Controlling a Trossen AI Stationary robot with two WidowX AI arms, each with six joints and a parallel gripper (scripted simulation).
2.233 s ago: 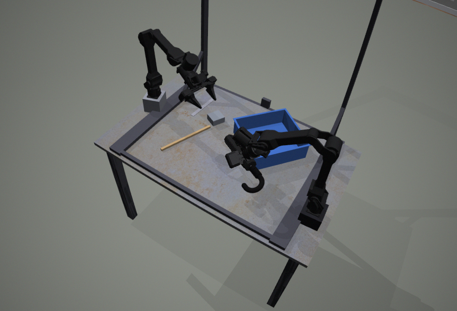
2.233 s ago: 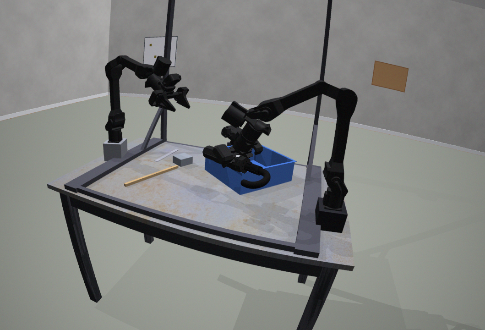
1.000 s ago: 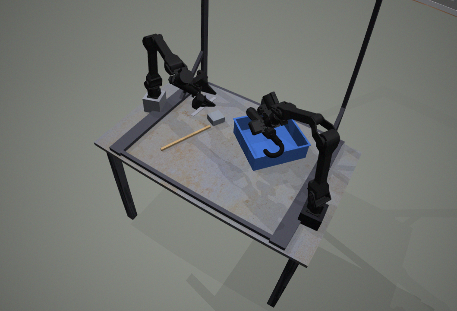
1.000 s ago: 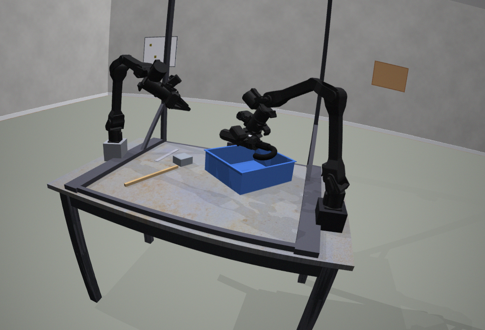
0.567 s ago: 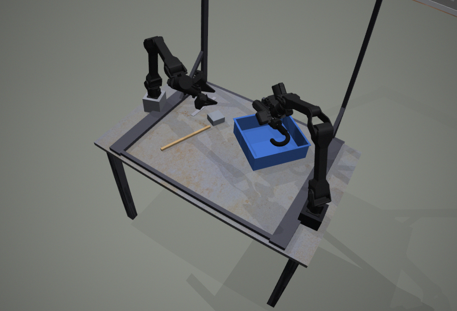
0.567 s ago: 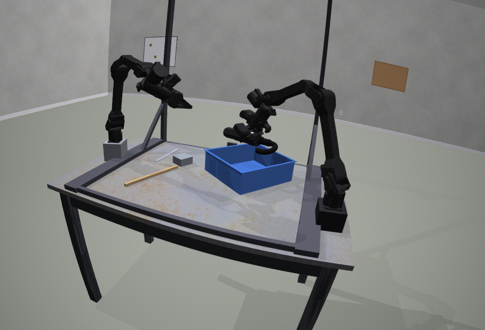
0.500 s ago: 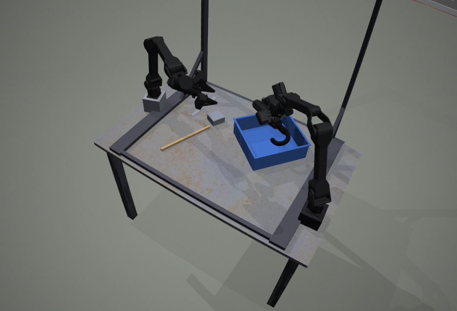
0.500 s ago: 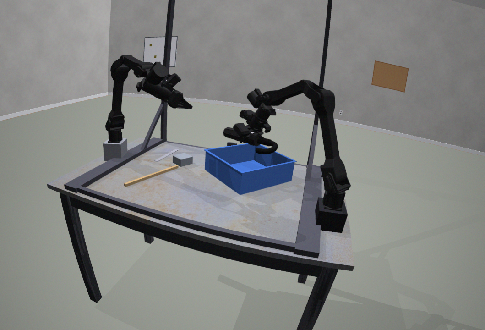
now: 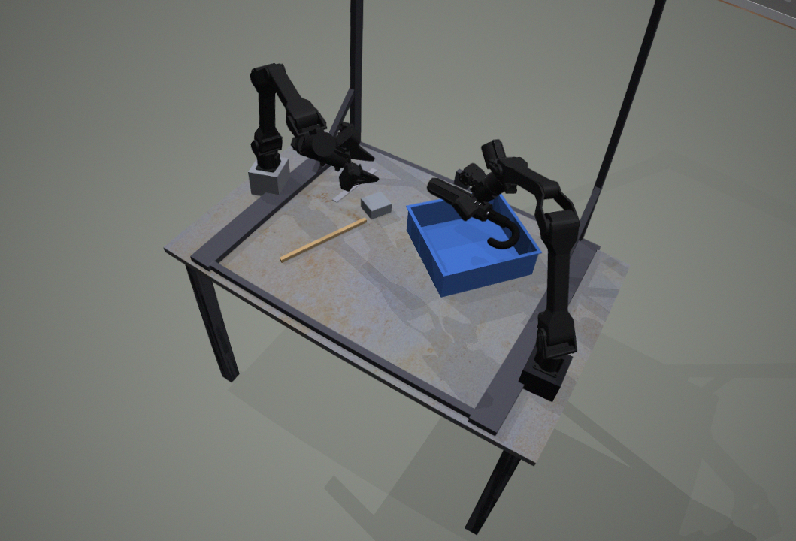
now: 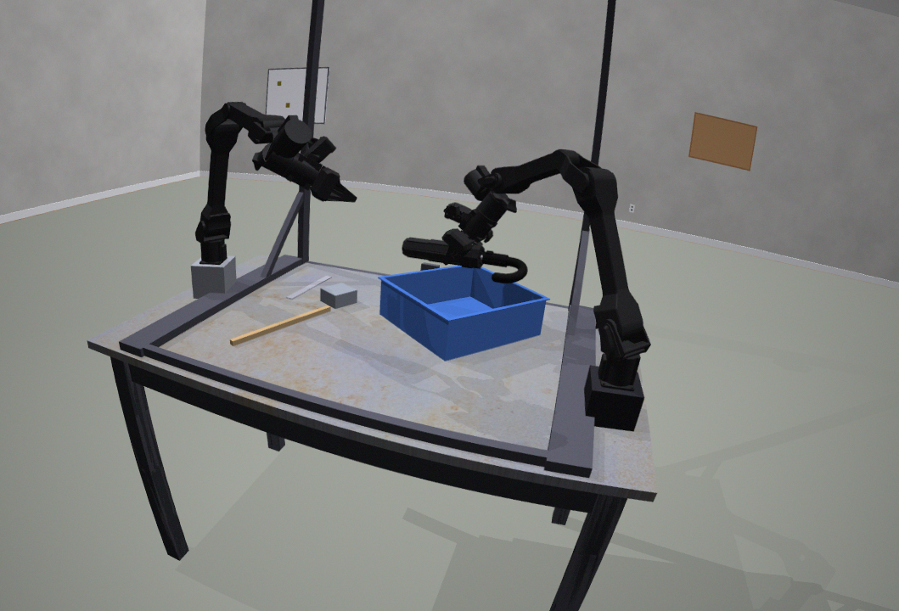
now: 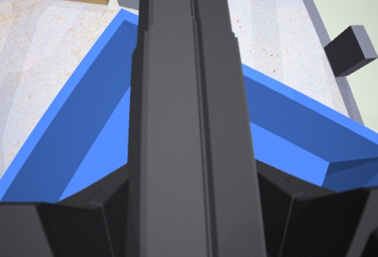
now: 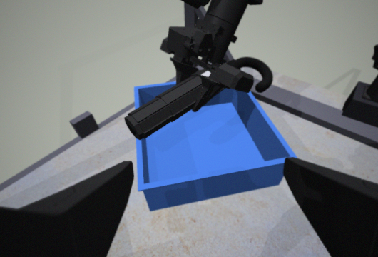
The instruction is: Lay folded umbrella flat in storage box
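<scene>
The folded black umbrella [image 9: 468, 195] with a hooked handle [image 9: 503, 237] hangs in the air over the far side of the blue storage box [image 9: 472, 242], roughly level and above the rim. My left gripper [image 9: 479, 193] is shut on the umbrella near its handle end. In the left wrist view the umbrella [image 11: 187, 125] runs up the middle of the frame over the box [image 11: 90, 118]. In the right wrist view the umbrella [image 12: 183, 100] pokes out past the box's far left wall [image 12: 208, 143]. My right gripper [image 9: 357, 173] is open and empty, raised over the far end of the table.
A wooden stick [image 9: 323, 240], a grey block [image 9: 376, 204] and a thin white strip [image 9: 342, 194] lie on the table between the right arm and the box. A small dark block [image 12: 84, 123] sits at the table's edge behind the box. Dark rails frame the table.
</scene>
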